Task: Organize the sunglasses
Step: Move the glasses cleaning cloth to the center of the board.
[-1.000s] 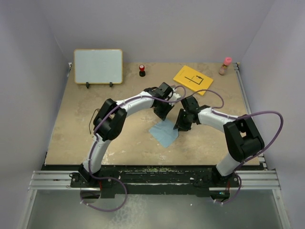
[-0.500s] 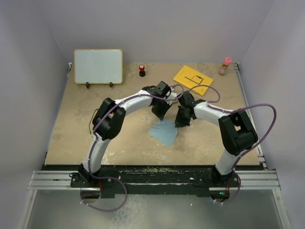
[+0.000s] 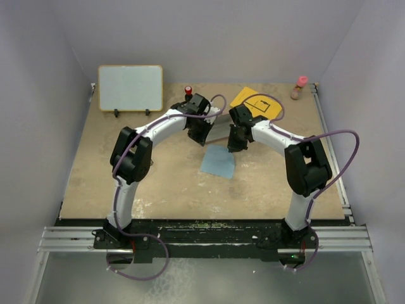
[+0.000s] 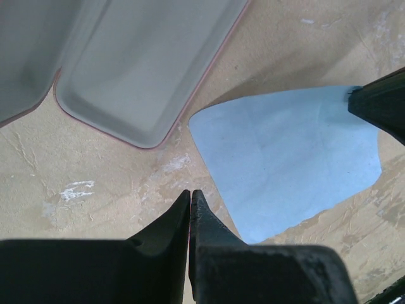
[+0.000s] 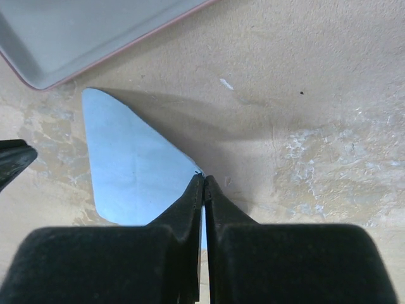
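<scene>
My left gripper [image 4: 190,195] is closed, its two fingers pressed tip to tip with nothing seen between them. It hangs low over the table [image 4: 95,196]. From those tips, the light blue cloth [image 4: 285,152] lies flat at 2 o'clock, its near edge just beside them but apart.

At 11 o'clock sits the open pinkish-rimmed case [image 4: 145,69]. Its two shallow halves lie side by side, and the parts I see show plain grey lining.

My right gripper [image 5: 203,180] is closed too, pinching the cloth by one corner; a blue sliver shows between the fingers. From it the cloth spreads toward 10 o'clock, and the case lies beyond at 11 o'clock.

From above, the case lies between my two grippers, with the cloth at its 6 o'clock.

A bit of the sunglasses peeks out from under my left arm.
</scene>
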Controlling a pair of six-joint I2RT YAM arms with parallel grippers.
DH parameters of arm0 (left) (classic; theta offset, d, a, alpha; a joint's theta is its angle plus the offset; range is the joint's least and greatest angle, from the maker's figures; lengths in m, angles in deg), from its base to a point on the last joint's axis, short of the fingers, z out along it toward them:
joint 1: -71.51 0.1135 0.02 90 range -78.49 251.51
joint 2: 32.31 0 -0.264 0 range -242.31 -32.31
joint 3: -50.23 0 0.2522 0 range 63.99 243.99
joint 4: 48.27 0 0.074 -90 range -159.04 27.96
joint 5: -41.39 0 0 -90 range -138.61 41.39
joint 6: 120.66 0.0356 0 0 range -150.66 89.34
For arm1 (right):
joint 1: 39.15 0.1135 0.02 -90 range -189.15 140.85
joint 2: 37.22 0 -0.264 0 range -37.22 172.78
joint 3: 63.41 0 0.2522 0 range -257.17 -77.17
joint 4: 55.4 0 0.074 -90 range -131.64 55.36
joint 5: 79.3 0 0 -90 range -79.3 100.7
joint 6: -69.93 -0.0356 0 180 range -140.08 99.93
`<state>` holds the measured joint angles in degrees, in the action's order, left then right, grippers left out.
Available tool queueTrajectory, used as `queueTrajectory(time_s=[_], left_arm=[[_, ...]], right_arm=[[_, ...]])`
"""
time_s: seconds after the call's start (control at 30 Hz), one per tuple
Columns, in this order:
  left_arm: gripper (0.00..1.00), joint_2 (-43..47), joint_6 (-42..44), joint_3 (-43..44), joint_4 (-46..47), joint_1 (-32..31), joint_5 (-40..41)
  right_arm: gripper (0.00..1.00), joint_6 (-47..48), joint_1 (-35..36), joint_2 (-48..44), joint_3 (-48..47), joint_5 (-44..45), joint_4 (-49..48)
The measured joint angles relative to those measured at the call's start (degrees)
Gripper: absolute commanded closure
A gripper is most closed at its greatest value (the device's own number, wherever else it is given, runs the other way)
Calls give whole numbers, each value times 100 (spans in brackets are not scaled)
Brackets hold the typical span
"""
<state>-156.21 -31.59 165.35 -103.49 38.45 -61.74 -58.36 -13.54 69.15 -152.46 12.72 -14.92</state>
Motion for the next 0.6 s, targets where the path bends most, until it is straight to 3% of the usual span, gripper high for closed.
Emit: queueTrajectory(time_s=[0.27, 0.4, 0.6], left_arm=[[96, 98, 0, 0, 2, -35, -85], [79, 90, 2, 26, -13, -39, -101], [67, -385, 13, 702, -208, -39, -98]], right_arm=[[100, 232, 0, 20, -52, -7, 79], [100, 275, 0, 26, -98, -20, 61], [100, 264, 0, 149, -92, -52, 2]])
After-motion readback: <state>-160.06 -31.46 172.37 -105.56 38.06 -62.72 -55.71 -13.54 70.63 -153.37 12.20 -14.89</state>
